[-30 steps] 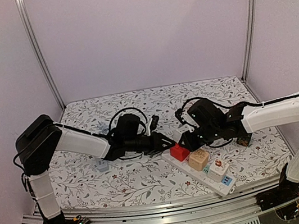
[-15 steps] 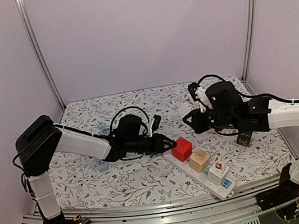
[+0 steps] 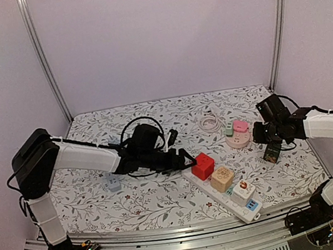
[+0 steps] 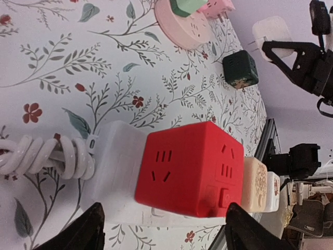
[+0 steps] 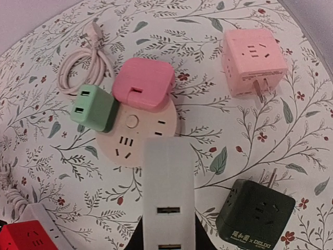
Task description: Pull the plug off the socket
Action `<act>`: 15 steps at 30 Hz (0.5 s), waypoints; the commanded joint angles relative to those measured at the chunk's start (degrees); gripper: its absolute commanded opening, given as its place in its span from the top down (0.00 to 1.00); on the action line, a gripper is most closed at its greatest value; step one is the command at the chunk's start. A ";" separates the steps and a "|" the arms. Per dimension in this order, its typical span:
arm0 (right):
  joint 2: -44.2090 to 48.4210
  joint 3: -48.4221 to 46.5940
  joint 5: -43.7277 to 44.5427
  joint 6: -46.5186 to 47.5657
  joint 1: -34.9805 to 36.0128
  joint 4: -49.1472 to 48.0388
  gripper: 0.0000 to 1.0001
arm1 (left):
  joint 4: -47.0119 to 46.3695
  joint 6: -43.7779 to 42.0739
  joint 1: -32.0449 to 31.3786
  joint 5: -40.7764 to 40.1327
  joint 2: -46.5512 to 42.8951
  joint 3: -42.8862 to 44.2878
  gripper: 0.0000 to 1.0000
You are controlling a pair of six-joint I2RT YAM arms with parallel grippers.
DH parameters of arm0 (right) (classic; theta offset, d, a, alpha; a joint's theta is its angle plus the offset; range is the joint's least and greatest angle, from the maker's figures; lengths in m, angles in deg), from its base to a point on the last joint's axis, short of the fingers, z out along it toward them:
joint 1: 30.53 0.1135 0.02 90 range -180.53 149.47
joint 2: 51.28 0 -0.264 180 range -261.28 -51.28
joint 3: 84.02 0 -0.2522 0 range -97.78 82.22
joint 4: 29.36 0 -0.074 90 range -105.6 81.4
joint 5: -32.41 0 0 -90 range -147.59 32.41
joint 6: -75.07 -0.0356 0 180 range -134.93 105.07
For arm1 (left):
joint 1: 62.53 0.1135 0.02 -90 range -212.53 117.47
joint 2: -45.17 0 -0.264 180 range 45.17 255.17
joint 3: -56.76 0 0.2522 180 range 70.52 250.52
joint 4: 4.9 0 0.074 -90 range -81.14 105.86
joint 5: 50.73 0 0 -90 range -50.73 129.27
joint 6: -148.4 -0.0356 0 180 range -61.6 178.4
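Note:
The socket is a white power strip (image 3: 246,209) (image 4: 117,166) that carries a red cube (image 3: 203,166) (image 4: 192,169), a beige cube (image 3: 222,179) and a white adapter (image 3: 243,190). My left gripper (image 3: 186,158) (image 4: 164,234) stands open at the strip's left end, one finger on each side of the red cube and clear of it. The plug (image 5: 167,192), a white block with two USB slots, is off the strip. My right gripper (image 3: 259,133) (image 5: 167,245) is shut on it, above the table beside the round pink socket (image 5: 136,133).
The round socket (image 3: 240,139) holds a green plug (image 5: 92,108) and a pink plug (image 5: 143,83). A dark green cube (image 3: 272,152) (image 5: 255,216), a pink cube (image 5: 254,61) and a coiled cable (image 3: 209,121) lie nearby. A grey adapter (image 3: 114,184) lies at the left.
My right arm has swung away to the right with the white plug, from the strip to the round socket. My left gripper has opened beside the red cube.

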 commanded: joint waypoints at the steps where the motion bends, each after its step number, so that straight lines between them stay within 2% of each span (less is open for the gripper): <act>1: -2.34 3.11 -3.90 -2.31 -4.15 1.06 0.92 | 5.41 -1.23 1.03 -1.01 -4.22 1.01 0.19; 5: -5.82 4.12 -7.28 -0.88 -7.91 -1.64 0.85 | 7.26 -2.03 1.15 -1.78 -6.90 -0.30 0.16; 9: -8.85 2.98 -8.32 1.46 -9.96 -2.42 0.72 | 7.73 -2.10 1.24 -2.49 -8.86 -2.60 0.12; 11: -9.80 2.64 -8.61 2.16 -10.87 -2.24 0.62 | 7.69 -1.93 1.32 -2.90 -9.37 -3.54 0.11; 12: -9.90 2.57 -8.90 2.31 -11.25 -2.08 0.52 | 7.62 -1.77 1.39 -3.04 -9.60 -3.94 0.11; 15: -8.46 2.60 -9.73 3.05 -11.36 -1.24 0.33 | 7.06 -1.29 1.49 -3.57 -10.30 -4.89 0.10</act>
